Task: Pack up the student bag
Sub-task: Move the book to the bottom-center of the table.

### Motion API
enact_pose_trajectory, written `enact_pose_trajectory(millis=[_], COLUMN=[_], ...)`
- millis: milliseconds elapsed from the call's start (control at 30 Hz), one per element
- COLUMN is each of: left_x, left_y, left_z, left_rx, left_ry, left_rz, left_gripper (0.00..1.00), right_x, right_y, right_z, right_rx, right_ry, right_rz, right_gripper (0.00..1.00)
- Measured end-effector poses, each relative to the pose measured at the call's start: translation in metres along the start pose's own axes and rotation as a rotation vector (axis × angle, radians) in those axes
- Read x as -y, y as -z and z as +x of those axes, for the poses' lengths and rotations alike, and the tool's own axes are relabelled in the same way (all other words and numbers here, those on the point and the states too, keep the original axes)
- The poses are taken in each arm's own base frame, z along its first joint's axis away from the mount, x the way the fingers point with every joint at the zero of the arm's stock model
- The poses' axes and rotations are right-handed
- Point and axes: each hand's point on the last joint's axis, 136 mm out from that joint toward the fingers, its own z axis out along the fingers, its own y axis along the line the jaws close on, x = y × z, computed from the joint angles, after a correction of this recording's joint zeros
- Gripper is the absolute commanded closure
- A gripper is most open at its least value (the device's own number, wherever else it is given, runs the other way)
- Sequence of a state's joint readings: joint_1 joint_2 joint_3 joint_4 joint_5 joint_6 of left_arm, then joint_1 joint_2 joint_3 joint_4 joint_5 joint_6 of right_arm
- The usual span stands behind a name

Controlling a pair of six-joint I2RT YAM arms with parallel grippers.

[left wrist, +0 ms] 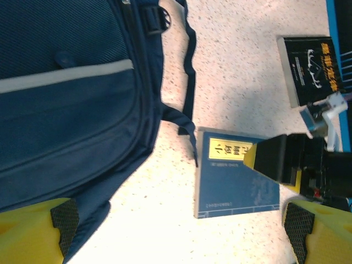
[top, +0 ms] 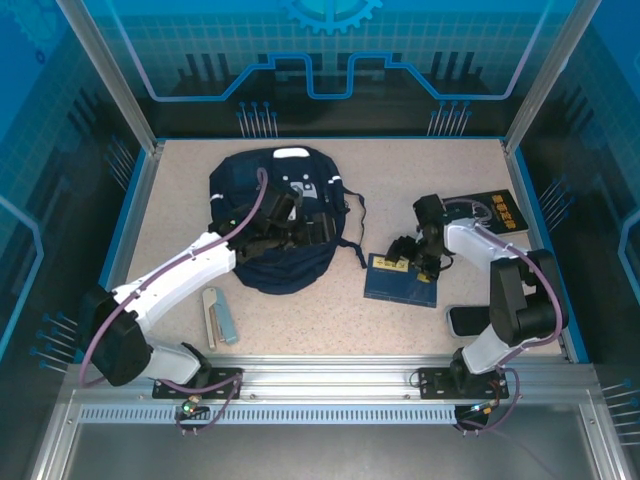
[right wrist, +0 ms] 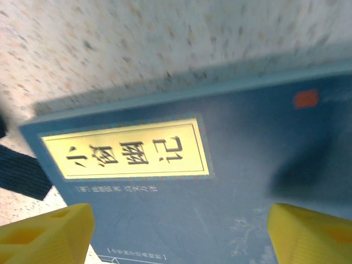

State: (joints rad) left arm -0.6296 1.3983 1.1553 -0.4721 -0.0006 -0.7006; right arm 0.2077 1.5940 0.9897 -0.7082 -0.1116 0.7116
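Our left gripper (left wrist: 181,225) gapes empty beside the navy, grey-striped student bag (left wrist: 66,110); our right gripper (right wrist: 181,234) gapes over a blue book (right wrist: 231,176).

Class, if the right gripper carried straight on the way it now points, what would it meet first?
Most likely the cover of the blue book: the right gripper, fingers open, points down at it. How far above it hangs is unclear.

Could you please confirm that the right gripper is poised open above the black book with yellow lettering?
Not quite: the right gripper is poised open above the blue book with the yellow title label, not a black one, as the right wrist view shows.
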Motion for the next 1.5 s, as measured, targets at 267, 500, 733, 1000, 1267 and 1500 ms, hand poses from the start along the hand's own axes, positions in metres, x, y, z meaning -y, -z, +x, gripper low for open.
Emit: enact_pose_trajectory(millis=[267,500,733,1000,1267,1500], left_x=[0.014,0.016,0.025,0.038,0.047,0.030], left_y=[-0.020,-0.032,-0.045,-0.062,-0.082,-0.101], left_z=[0.027,0.039,0.052,0.089,0.155,0.179], left_rx=[-0.066,-0.103,-0.142,-0.215,-0.327,-0.370], left_ry=[0.032,0.044,0.076,0.144,0.193,0.262], left_rz=[0.038,0.044,0.066,0.074,0.010,-0.075], left_gripper=[0.02,0.02,0.07,0.18,0.23,0.31], right_x=[0.002,0.015,0.030,0.056,0.046,0.021], right_y=[0.021,-0.005,-0.015,-0.010,-0.009,-0.004], right_z=[-0.066,-0.058,-0.041,-0.001,0.062,0.098], right_rx=[0.093,0.006,-0.017,-0.005,-0.024,-0.142], right_ry=[0.073,0.083,0.079,0.021,-0.035,-0.072], right_rz=[0.009,0.049,0.072,0.091,-0.020,-0.174], right_gripper=[0.08,0.10,0.12,0.12,0.14,0.18])
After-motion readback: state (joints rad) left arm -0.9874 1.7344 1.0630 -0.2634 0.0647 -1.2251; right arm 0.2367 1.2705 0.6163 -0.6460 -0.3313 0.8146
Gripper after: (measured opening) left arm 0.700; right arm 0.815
